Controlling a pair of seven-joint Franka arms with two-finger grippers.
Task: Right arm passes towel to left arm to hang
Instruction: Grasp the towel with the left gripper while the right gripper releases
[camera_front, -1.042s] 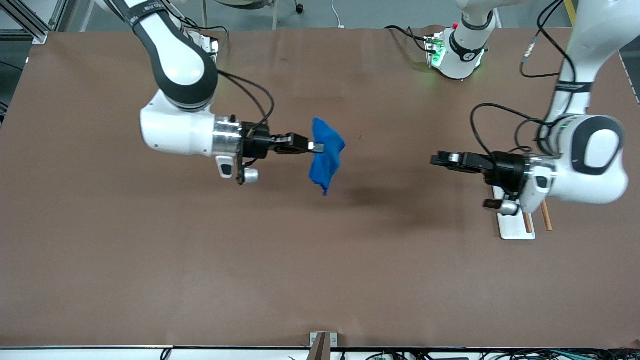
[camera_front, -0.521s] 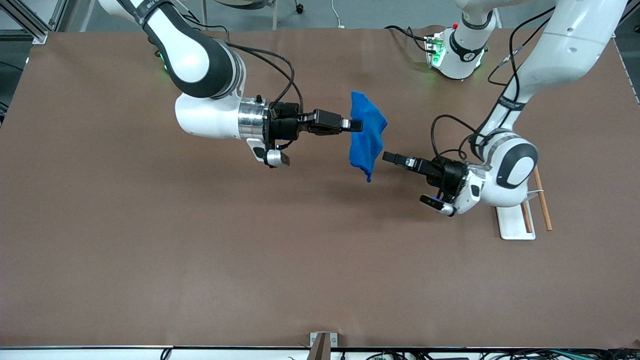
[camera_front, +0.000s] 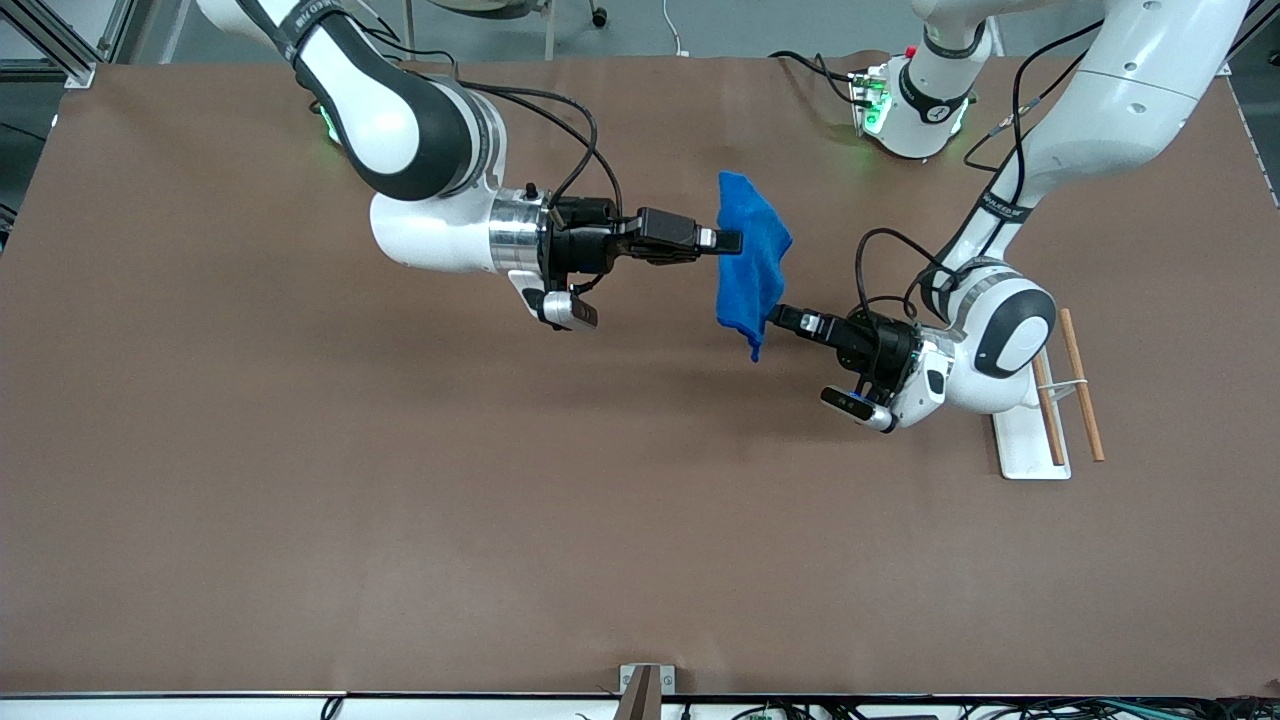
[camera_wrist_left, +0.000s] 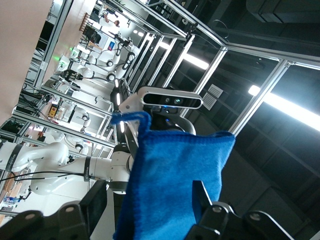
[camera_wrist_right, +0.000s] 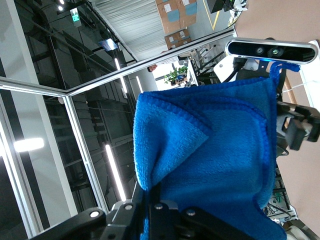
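The bright blue towel (camera_front: 752, 262) hangs in the air over the middle of the table, pinched at its upper part by my right gripper (camera_front: 732, 240), which is shut on it. It fills the right wrist view (camera_wrist_right: 220, 150) above the closed fingers (camera_wrist_right: 165, 210). My left gripper (camera_front: 777, 317) is at the towel's lower hanging part. In the left wrist view the towel (camera_wrist_left: 175, 180) hangs between its two spread fingers (camera_wrist_left: 95, 205), so the left gripper (camera_wrist_left: 147, 202) is open around the cloth.
A white base plate (camera_front: 1030, 452) with thin wooden rods (camera_front: 1080, 385) stands at the left arm's end of the table, beside the left arm's wrist. Both green-lit arm bases (camera_front: 905, 100) stand along the table edge farthest from the front camera. A small bracket (camera_front: 645, 685) sits at the nearest edge.
My right arm carried the towel toward the left arm's end. My left gripper swung in from beside the rack to the towel's lower part, fingers now either side of it.
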